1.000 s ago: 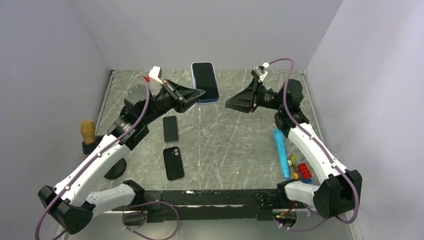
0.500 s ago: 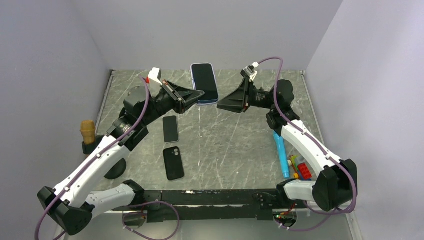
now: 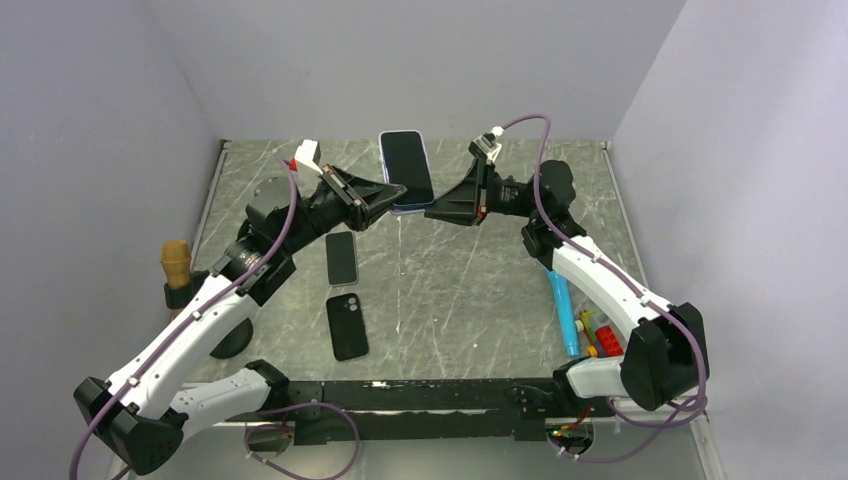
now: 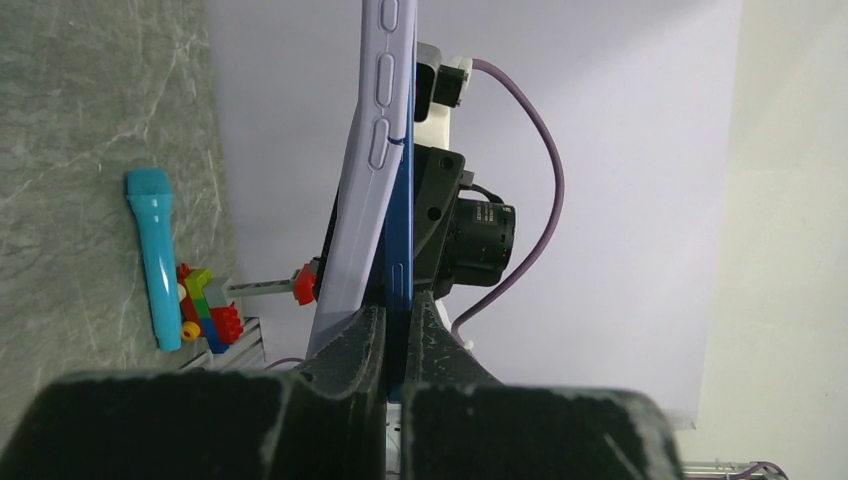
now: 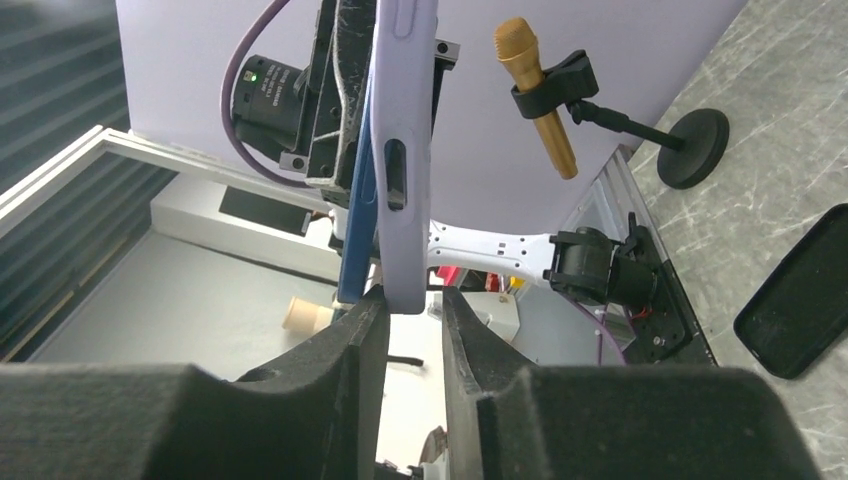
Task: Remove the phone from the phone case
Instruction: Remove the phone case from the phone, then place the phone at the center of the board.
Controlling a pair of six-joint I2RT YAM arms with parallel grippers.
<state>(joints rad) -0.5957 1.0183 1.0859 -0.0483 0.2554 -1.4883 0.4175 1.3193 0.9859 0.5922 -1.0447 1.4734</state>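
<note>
A phone in a lilac case (image 3: 405, 168) is held up off the table at the back middle, screen facing up. My left gripper (image 3: 397, 194) is shut on its near left corner. In the left wrist view the fingers (image 4: 372, 340) pinch the blue phone edge (image 4: 400, 250), and the lilac case (image 4: 362, 160) stands peeled away to the left of it. My right gripper (image 3: 432, 212) is at the near right corner. In the right wrist view its jaws (image 5: 412, 300) are open with the tip of the case (image 5: 402, 150) just between them; the blue phone (image 5: 355, 250) lies beside it.
A second phone (image 3: 342, 257) and a black case (image 3: 347, 326) lie on the table at left. A gold microphone (image 3: 176, 262) on a stand is at the left edge. A blue toy microphone (image 3: 563, 305) and toy bricks (image 3: 602, 340) lie at right.
My right gripper has moved left across the table until its jaws reach the case's corner. The left gripper and phone barely moved and stay shut together.
</note>
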